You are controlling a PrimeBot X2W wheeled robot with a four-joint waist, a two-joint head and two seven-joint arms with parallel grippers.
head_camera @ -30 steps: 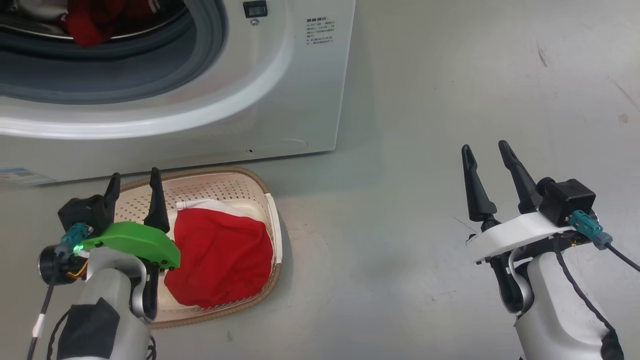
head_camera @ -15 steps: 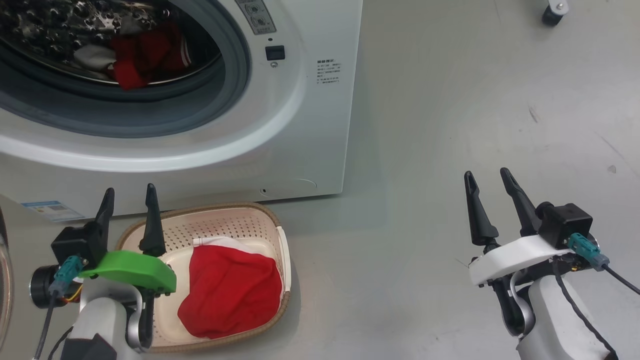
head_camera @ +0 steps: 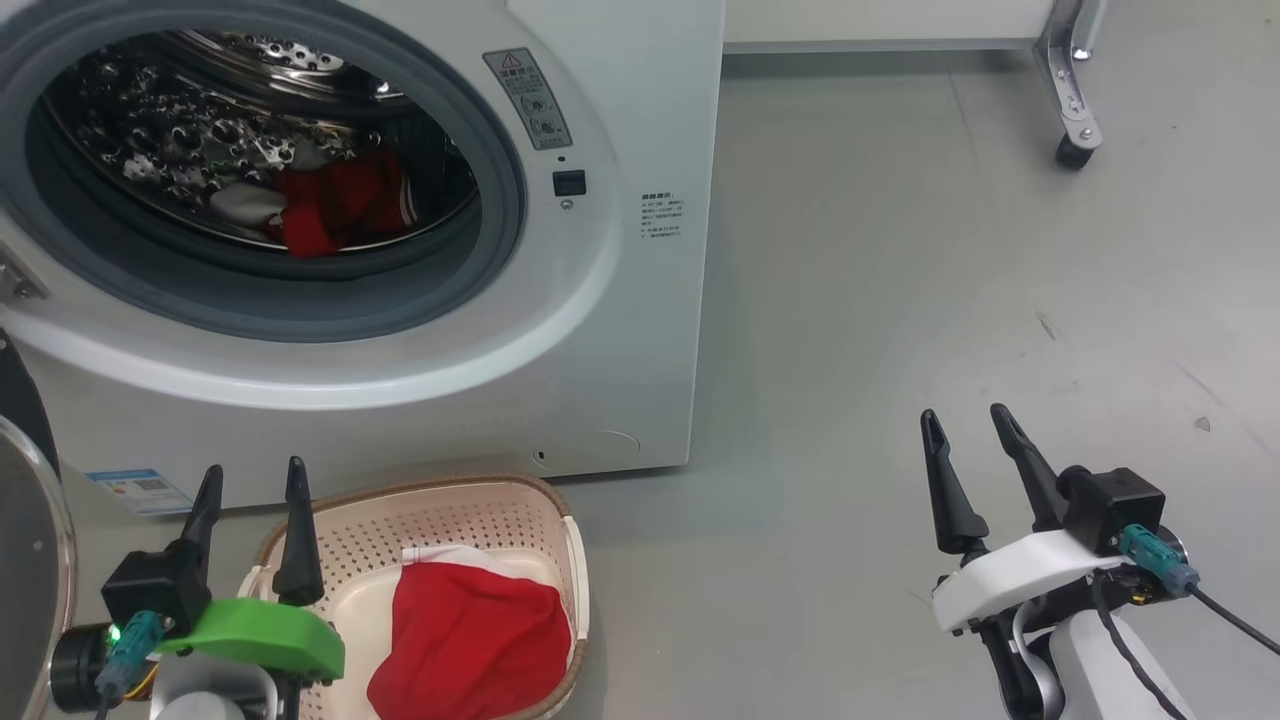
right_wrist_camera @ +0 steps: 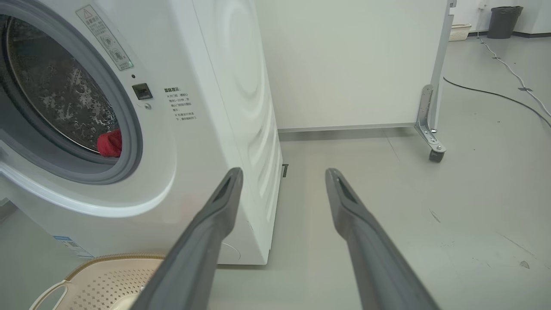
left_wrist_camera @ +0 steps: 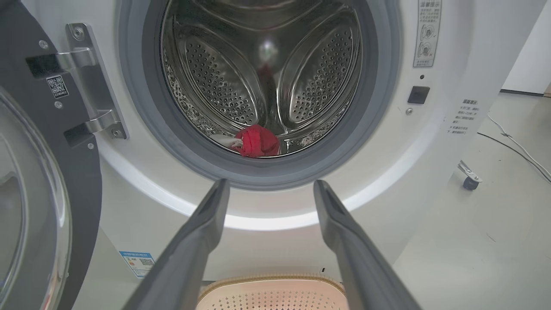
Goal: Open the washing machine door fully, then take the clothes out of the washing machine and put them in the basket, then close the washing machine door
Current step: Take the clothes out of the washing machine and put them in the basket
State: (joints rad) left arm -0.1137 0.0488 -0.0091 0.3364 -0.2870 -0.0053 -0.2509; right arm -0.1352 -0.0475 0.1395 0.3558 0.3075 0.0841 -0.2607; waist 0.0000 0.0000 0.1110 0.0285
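red clothes (left_wrist_camera: 257, 141) on drum (left_wrist_camera: 215, 77) floor of washing machine (head_camera: 640, 330), dead ahead and up from left hand (left_wrist_camera: 271, 183), spread, empty. right hand (head_camera: 965, 415) also spread, off to the side; left arm nearer.

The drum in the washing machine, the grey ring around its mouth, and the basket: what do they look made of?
Drum: likely stainless steel, shiny, with mirror-like reflections and punched holes.
Grey ring: probably rubber, matte, with stepped folds and no glare.
Basket: seemingly moulded cream plastic with a slight sheen and evenly perforated walls; the material of its brown woven-look rim is unclear.
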